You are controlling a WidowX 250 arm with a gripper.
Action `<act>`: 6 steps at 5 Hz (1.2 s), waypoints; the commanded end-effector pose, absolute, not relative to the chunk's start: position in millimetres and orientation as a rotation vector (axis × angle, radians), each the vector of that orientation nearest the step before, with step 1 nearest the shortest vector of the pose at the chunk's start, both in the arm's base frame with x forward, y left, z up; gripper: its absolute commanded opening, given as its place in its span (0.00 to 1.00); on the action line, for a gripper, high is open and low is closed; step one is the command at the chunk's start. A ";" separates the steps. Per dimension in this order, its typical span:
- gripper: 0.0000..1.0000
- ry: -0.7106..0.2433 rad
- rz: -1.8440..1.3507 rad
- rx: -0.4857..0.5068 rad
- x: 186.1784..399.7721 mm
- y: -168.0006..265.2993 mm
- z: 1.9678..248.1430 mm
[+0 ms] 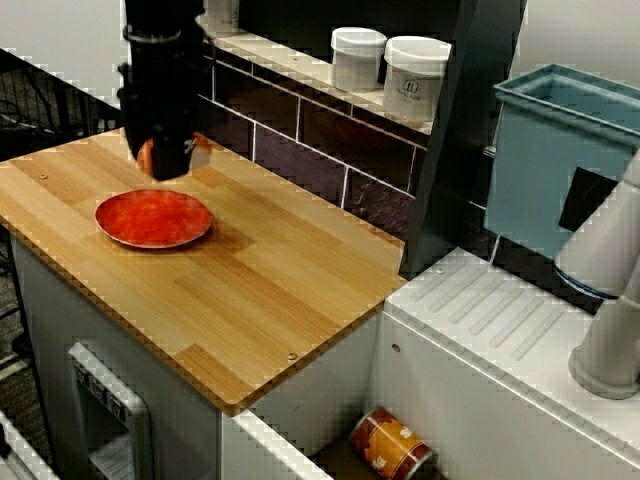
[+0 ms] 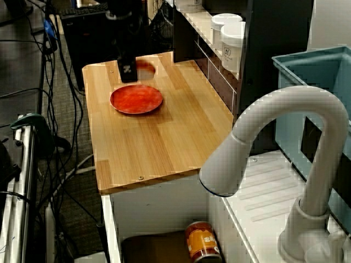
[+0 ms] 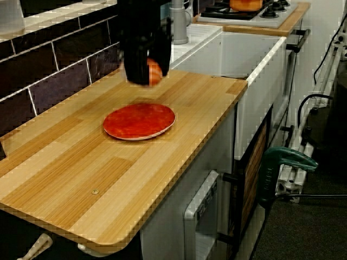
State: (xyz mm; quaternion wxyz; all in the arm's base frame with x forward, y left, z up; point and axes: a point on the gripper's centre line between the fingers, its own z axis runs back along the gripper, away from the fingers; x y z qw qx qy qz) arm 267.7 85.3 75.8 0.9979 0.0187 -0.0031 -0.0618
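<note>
My black gripper [image 1: 170, 160] hangs just above the wooden counter [image 1: 260, 290], behind the far rim of a red plate [image 1: 153, 218]. It is shut on a small round orange object [image 1: 200, 152] with a pale patch. In the view from behind the tap the gripper [image 2: 129, 74] hides most of that object [image 2: 145, 69], and the plate [image 2: 136, 99] lies just in front. From the counter's far end the orange object [image 3: 155, 72] peeks out at the gripper's [image 3: 142, 76] right side, above and beyond the plate [image 3: 139, 120]. Nothing lies on the plate.
Two white jars [image 1: 358, 58] [image 1: 415, 78] stand on the tiled ledge behind the counter. A blue bin [image 1: 560, 150] and a white tap [image 2: 263, 137] are by the sink, where a can [image 1: 392, 447] lies. A green clamp [image 3: 284, 162] sits beside the counter.
</note>
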 end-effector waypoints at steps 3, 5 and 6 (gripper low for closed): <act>1.00 0.021 -0.122 0.045 253.4 89.5 62.7; 1.00 0.014 -0.109 0.010 257.2 91.1 74.8; 1.00 0.009 -0.117 0.012 258.3 91.1 72.9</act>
